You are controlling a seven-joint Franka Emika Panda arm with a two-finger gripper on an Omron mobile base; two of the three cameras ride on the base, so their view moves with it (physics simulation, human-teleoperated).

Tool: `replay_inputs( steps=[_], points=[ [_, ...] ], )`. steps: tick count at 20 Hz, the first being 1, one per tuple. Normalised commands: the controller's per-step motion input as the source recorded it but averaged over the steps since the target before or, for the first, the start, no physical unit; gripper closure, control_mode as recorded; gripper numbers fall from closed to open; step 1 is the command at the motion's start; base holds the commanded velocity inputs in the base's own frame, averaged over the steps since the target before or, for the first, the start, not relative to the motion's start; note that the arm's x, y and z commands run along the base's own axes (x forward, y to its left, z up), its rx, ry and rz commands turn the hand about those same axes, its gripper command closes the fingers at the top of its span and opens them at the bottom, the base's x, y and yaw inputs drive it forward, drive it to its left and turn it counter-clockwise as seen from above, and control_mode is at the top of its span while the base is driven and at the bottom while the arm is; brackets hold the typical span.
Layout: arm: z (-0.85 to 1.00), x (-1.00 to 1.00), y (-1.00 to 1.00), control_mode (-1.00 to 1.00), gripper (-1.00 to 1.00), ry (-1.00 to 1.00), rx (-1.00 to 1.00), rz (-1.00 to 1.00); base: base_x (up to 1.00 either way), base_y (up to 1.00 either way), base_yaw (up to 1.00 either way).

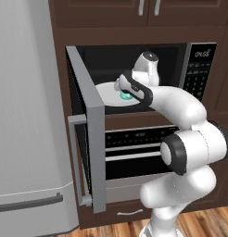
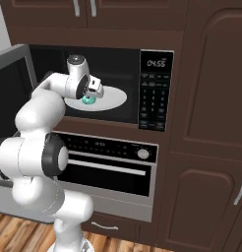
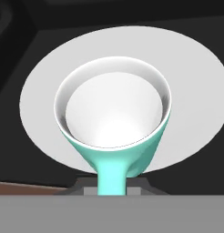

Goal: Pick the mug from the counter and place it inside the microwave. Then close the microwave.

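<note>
Inside, small teal-green mug [image 3: 114,136] with white interior, upright over the white round turntable plate [image 3: 200,100] of the open black microwave [image 1: 199,69], fingers [image 3: 113,184] clamped on its handle, white arm reached in, gripper [image 1: 126,94] pointing down.

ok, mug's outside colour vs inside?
Small cylindrical mug: teal-green outside, white inside. Hand view shows it best.
</note>
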Motion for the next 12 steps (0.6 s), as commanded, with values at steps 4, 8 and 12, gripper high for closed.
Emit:
replay_inputs(
  steps=[4,8,12],
  points=[
    [-0.19,0.33,0.00,-1.00,1.00,0.00,0.00,0.00,0.00,0.00,0.00],
    [-0.14,0.26,0.04,-1.00,1.00,0.00,0.00,0.00,0.00,0.00,0.00],
    [-0.15,0.19,0.03,-1.00,1.00,0.00,0.00,0.00,0.00,0.00,0.00]
  ],
)
